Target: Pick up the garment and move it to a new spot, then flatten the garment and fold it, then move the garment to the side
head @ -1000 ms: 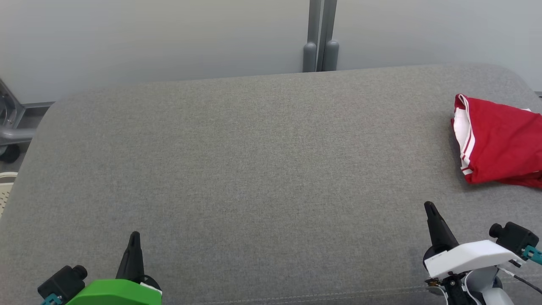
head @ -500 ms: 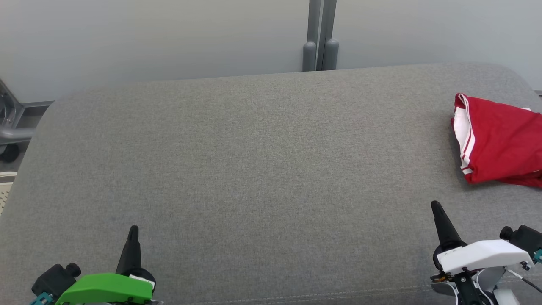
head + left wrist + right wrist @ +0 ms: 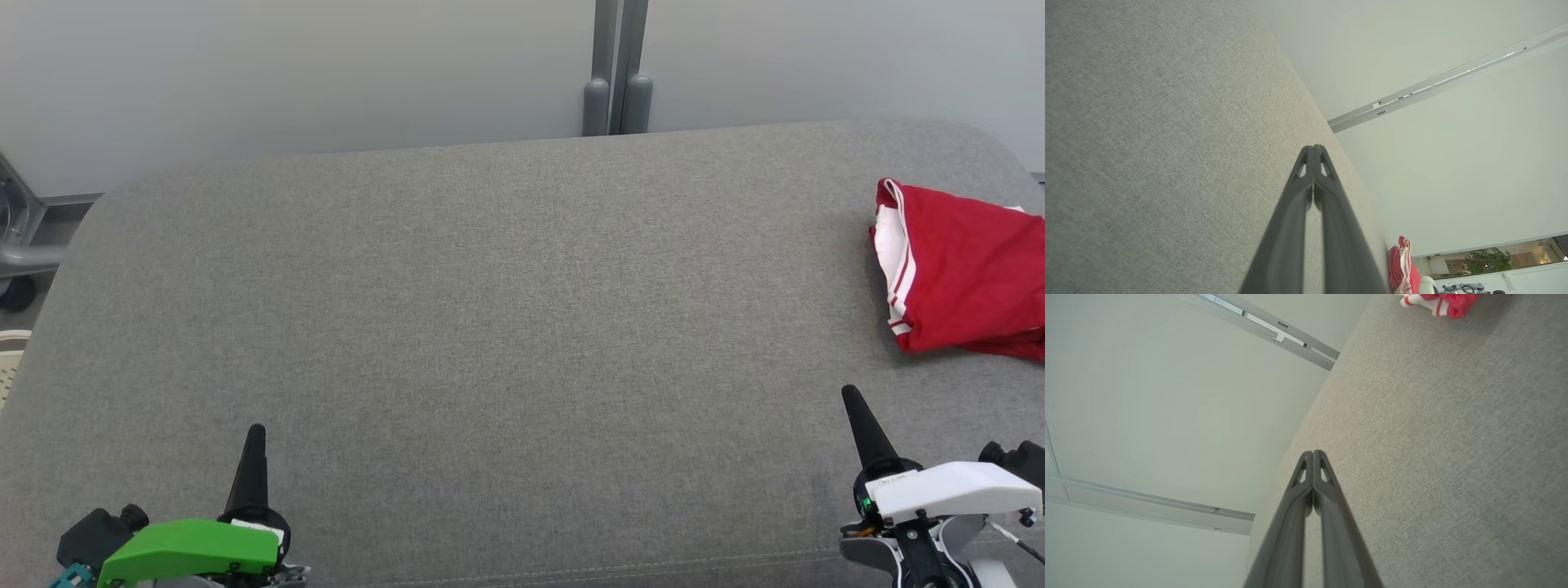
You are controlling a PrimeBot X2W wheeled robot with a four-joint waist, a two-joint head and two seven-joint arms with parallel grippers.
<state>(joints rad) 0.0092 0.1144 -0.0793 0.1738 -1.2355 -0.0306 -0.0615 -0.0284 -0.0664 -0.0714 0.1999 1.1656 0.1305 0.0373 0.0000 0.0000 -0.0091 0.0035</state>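
**Garment position.** The red garment (image 3: 963,269), trimmed with white stripes, lies bunched in a loose fold on the grey fabric-covered counter (image 3: 490,327). In the head view it sits at the 3 o'clock edge of the counter and is partly cut off by the frame edge. No finger touches it.

**Left fingers.** The left fingers (image 3: 255,441) are at 7 o'clock in the head view, pointing toward 12 o'clock over bare fabric. They are pressed together at the tips and grip nothing. The garment lies between 2 and 3 o'clock from their tips, well apart, across most of the counter's width. In the left wrist view the left fingers (image 3: 1313,155) meet at the tips, and the garment (image 3: 1398,265) appears small at 5 o'clock from them, at the far end of the counter.

**Right fingers.** The right fingers (image 3: 861,425) are at 5 o'clock in the head view, tilted slightly toward 11 o'clock. They are likewise closed and empty. The garment lies between 1 and 2 o'clock from their tips, near but clearly separated by a strip of bare fabric. In the right wrist view the right fingers (image 3: 1312,455) are closed tip to tip, with the garment (image 3: 1447,300) between 1 and 2 o'clock at the top edge.

**Surroundings.** A grey post (image 3: 618,65) stands against the pale wall at 12 o'clock behind the counter.
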